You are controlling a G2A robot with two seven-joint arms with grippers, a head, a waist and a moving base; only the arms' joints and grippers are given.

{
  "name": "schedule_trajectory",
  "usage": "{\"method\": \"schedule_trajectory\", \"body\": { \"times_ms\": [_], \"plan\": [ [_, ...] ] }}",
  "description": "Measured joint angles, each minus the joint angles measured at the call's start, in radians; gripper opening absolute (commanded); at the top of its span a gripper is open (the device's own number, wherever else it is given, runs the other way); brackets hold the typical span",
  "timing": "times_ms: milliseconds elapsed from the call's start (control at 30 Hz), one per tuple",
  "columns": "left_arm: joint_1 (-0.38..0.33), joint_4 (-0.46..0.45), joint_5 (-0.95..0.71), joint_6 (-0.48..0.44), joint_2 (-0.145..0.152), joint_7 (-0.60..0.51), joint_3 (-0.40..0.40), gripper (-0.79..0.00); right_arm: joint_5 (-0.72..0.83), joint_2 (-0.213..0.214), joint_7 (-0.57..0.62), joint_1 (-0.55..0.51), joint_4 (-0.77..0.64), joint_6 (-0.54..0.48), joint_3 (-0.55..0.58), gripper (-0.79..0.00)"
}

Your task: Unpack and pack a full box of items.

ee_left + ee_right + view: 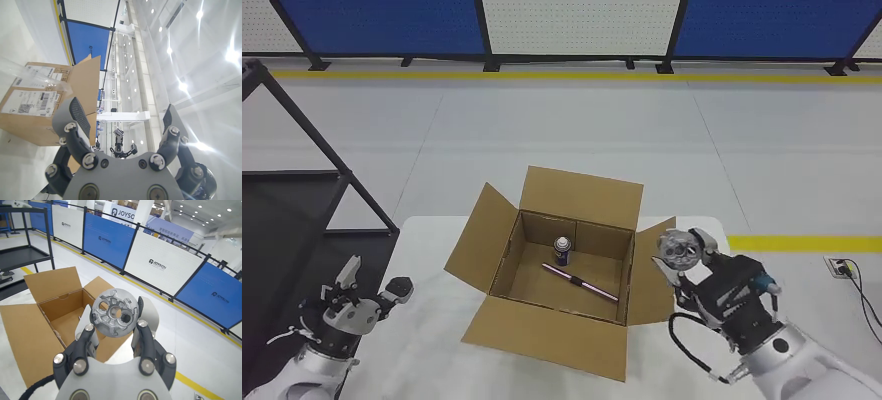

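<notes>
Right gripper [115,311] pinches a round, ribbed cast-metal disc [123,305] with bored holes over the right flap of the open cardboard box [542,335]. Small can [562,250] upright and thin pink rod [580,282] flat inside. Left gripper [122,106] spread, empty.

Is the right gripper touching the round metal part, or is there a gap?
Touching. The right wrist view shows the right gripper with its jaws pressed against both sides of the round metal part.

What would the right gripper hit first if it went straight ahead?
Hard to say; the right gripper holds the disc over the near flap of the box, but its height and tilt are unclear, so whether it would meet anything or pass over the flaps can't be told.
</notes>
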Motion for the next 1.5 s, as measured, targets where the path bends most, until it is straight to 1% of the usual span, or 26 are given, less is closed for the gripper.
{"method": "schedule_trajectory", "body": {
  "times_ms": [133,200,233,567,667,767,867,1000,1100,1200,1333,1433,1500],
  "plan": [
    [0.015,-0.007,0.006,-0.021,-0.001,0.013,0.003,0.000,-0.005,-0.010,0.094,0.143,0.076,-0.007,-0.140,-0.785],
    [0.020,-0.011,0.007,-0.022,-0.001,0.012,0.004,0.000,-0.003,-0.013,0.138,0.199,0.104,-0.023,-0.174,-0.785],
    [0.020,-0.012,0.007,-0.022,-0.001,0.012,0.004,0.000,-0.004,-0.013,0.149,0.209,0.106,-0.028,-0.176,-0.785],
    [0.020,-0.011,0.007,-0.022,-0.001,0.012,0.003,0.000,-0.007,-0.012,0.149,0.208,0.103,-0.032,-0.175,-0.785],
    [0.021,-0.024,0.013,-0.016,-0.002,0.020,0.011,0.000,-0.020,-0.014,0.139,0.204,0.120,-0.054,-0.213,-0.785],
    [0.022,-0.040,0.030,-0.008,-0.001,0.020,0.023,0.000,0.002,-0.027,0.180,0.271,0.172,-0.029,-0.292,-0.785],
    [0.024,-0.044,0.033,-0.010,-0.001,0.019,0.025,0.000,0.009,-0.048,0.222,0.377,0.257,0.015,-0.390,-0.785],
    [0.030,-0.040,0.023,-0.015,-0.001,0.020,0.020,0.000,0.020,-0.086,0.293,0.523,0.405,0.112,-0.513,-0.785],
    [0.034,-0.035,0.017,-0.020,0.000,0.025,0.013,0.000,-0.001,-0.114,0.349,0.607,0.516,0.197,-0.584,-0.785],
    [0.035,-0.033,0.010,-0.022,0.000,0.032,0.005,0.000,0.040,-0.140,0.390,0.659,0.614,0.277,-0.627,-0.785],
    [0.033,-0.033,0.007,-0.020,0.001,0.035,0.000,0.000,0.062,-0.165,0.448,0.697,0.710,0.358,-0.660,-0.785],
    [0.031,-0.032,0.014,-0.011,0.002,0.041,0.000,0.000,0.084,-0.173,0.517,0.710,0.751,0.351,-0.676,-0.785],
    [0.027,-0.031,0.020,-0.008,0.003,0.045,0.002,0.000,0.083,-0.173,0.510,0.710,0.750,0.348,-0.675,-0.785]
  ]
}}
